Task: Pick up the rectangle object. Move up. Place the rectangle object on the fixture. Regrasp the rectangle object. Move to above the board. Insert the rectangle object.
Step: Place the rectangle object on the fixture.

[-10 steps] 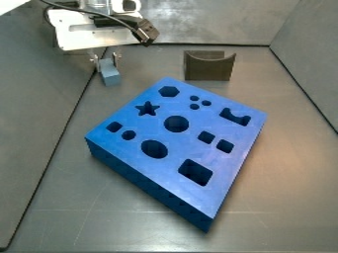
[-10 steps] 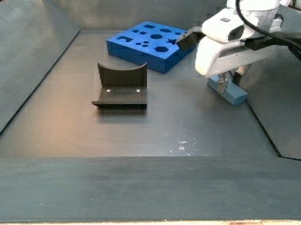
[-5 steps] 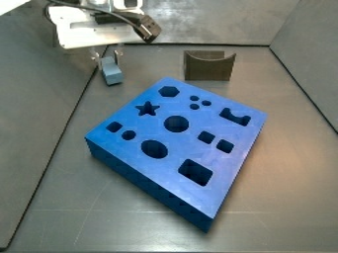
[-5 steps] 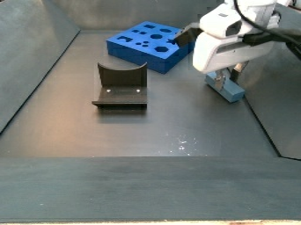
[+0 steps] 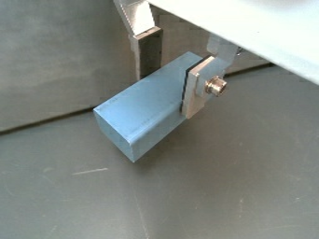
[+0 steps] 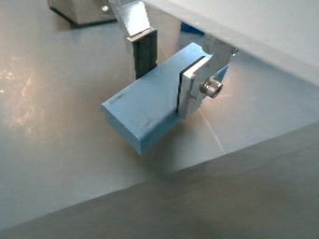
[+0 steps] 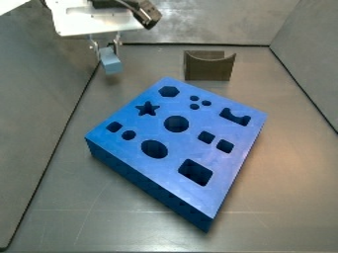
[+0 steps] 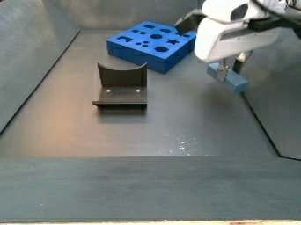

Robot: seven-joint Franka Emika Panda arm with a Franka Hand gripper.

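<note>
My gripper is clamped on the block, one silver finger flat against each long side, in both wrist views; the pale blue piece juts out past the fingertips, and its free end looks clear of the floor. In a side view the gripper hangs near the back left corner of the enclosure, well apart from the board, with the block tilted beneath it. The board lies flat on the dull grey metal floor, its cut-outs facing up. The fixture stands beyond the board on the open floor. In a side view the block hangs close to the sloping grey side wall, the fixture and board off to its side.
</note>
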